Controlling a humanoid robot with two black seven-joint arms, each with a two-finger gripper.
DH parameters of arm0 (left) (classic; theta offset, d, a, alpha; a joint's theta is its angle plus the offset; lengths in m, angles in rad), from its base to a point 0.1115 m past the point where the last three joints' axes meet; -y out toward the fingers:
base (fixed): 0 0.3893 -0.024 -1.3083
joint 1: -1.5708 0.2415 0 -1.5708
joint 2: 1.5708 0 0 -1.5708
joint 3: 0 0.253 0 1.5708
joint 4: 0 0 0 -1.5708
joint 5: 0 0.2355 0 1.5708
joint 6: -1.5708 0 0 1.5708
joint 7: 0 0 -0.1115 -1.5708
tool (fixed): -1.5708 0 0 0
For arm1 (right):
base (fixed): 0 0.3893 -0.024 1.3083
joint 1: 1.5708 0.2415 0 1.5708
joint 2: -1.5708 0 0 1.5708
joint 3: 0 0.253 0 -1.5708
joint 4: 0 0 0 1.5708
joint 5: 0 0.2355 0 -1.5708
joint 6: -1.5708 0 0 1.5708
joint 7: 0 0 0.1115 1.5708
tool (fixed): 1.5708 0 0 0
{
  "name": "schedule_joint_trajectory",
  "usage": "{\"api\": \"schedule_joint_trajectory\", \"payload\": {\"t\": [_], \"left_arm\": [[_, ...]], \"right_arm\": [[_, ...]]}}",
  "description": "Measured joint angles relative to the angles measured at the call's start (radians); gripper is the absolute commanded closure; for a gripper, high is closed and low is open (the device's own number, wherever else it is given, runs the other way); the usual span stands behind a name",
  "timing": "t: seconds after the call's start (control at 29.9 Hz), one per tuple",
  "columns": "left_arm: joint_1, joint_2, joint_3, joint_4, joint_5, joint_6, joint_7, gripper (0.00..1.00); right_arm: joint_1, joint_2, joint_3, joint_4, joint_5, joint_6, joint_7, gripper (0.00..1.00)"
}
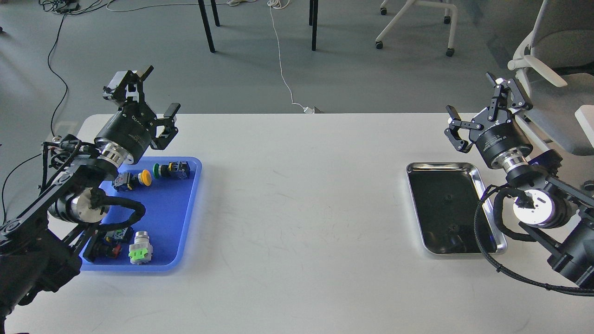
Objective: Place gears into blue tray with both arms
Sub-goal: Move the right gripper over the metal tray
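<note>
Two small black gears lie in the silver tray (482, 176) at the right, one gear (448, 199) near its middle and another gear (454, 227) nearer me. The blue tray (185, 218) sits at the left and holds several push-button switches. My left gripper (158, 90) is raised over the far end of the blue tray, open and empty. Beyond the silver tray's far right corner hangs my right gripper (470, 99), also open with nothing between its fingers.
Switches with a yellow cap (145, 177), a green cap (158, 170) and a bright green base (140, 253) lie in the blue tray. A white office chair (552, 55) stands past the table's right end. Table legs and cables cross the floor beyond.
</note>
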Motion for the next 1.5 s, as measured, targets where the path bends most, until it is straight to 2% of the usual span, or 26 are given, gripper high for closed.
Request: {"api": "schedule_joint_trajectory", "payload": {"t": [0.23,0.6,0.77,0.97,1.1,1.37,1.5], "left_arm": [[-0.008,0.02,0.001,0.001,-0.007,-0.002,-0.002,0.02],[-0.003,0.016,-0.001,-0.012,-0.004,-0.054,-0.005,0.02],[-0.001,0.006,-0.005,-0.014,-0.004,-0.054,-0.011,0.02],[0.0,0.002,-0.008,-0.014,-0.004,-0.054,-0.012,0.02],[0.0,0.0,-0.008,-0.019,-0.005,-0.057,-0.013,0.02],[0.001,-0.011,-0.001,-0.045,-0.003,-0.057,-0.013,0.02],[0.003,-0.013,-0.001,-0.049,-0.003,-0.056,-0.012,0.02]], "right_arm": [[0.036,-0.026,-0.005,-0.017,0.0,0.003,0.0,0.01],[0.052,-0.059,-0.005,-0.011,-0.006,0.027,0.0,0.01],[0.112,-0.119,-0.042,0.002,-0.126,0.057,0.0,0.01],[0.284,-0.21,-0.202,0.032,-0.341,0.114,0.0,0.01],[0.416,-0.245,-0.327,0.052,-0.564,0.137,0.0,0.01],[0.751,-0.242,-0.781,0.077,-1.1,0.127,0.0,0.01],[0.85,-0.22,-0.966,0.085,-1.301,0.084,0.0,0.01]]}}
